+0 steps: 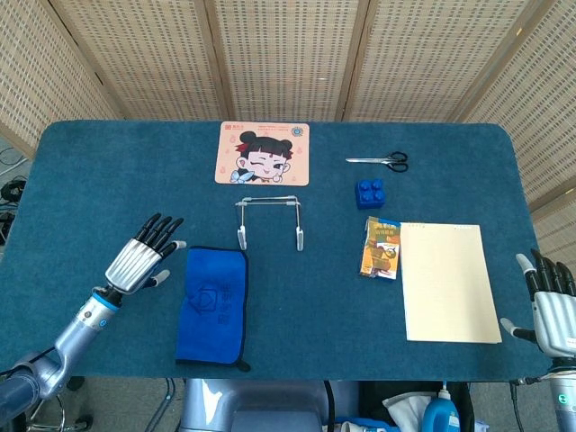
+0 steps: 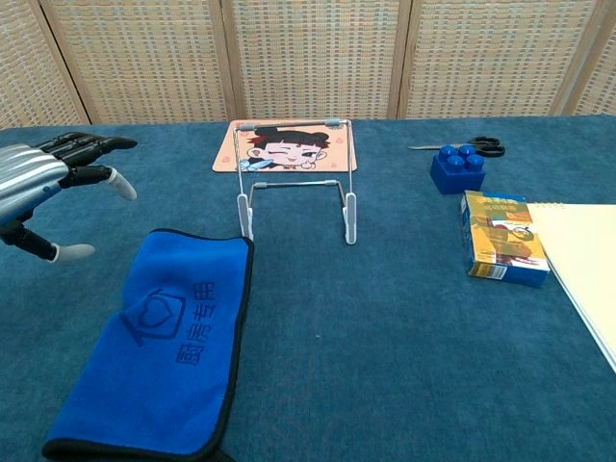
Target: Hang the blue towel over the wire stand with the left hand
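The blue towel (image 1: 213,305) (image 2: 159,338) lies flat on the table near its front edge, a logo printed on it. Just behind it stands the wire stand (image 1: 269,220) (image 2: 295,192), upright and bare. My left hand (image 1: 143,256) (image 2: 43,183) hovers to the left of the towel, fingers spread, holding nothing and apart from the cloth. My right hand (image 1: 551,306) shows only in the head view, at the table's front right corner, fingers apart and empty.
A cartoon mouse pad (image 1: 262,152) lies behind the stand. Scissors (image 1: 381,161), a blue block (image 1: 370,193), a small box (image 1: 381,247) and a cream notepad (image 1: 447,280) occupy the right half of the blue table (image 1: 108,180).
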Controlling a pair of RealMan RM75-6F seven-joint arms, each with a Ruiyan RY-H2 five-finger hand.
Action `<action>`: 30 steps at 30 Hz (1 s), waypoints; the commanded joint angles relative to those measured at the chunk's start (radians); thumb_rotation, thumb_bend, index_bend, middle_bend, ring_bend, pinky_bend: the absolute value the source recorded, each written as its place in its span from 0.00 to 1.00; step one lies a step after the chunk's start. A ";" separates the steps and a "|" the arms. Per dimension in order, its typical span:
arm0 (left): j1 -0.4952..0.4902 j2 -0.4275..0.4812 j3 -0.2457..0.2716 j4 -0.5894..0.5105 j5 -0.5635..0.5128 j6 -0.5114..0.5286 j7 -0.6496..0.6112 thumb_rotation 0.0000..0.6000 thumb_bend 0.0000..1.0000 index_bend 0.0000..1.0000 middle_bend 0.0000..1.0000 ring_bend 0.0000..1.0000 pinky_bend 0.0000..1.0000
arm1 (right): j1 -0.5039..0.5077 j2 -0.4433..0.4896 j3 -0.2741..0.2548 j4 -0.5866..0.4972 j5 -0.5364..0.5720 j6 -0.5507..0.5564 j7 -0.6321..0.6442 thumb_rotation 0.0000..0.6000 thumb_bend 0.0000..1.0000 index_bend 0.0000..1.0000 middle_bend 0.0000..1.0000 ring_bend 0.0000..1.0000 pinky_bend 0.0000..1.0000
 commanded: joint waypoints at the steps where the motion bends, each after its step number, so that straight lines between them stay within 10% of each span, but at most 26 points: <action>1: -0.027 0.052 -0.108 -0.202 -0.141 -0.132 0.041 1.00 0.28 0.32 0.00 0.00 0.00 | 0.001 -0.001 0.001 0.002 0.003 -0.002 0.001 1.00 0.00 0.00 0.00 0.00 0.00; 12: -0.071 0.086 -0.232 -0.468 -0.461 -0.360 0.371 1.00 0.24 0.34 0.00 0.00 0.00 | 0.005 -0.001 0.001 0.005 0.009 -0.013 0.003 1.00 0.00 0.00 0.00 0.00 0.00; 30: -0.089 -0.004 -0.261 -0.464 -0.639 -0.396 0.501 1.00 0.24 0.34 0.00 0.00 0.00 | 0.007 0.002 0.000 0.006 0.013 -0.020 0.009 1.00 0.00 0.00 0.00 0.00 0.00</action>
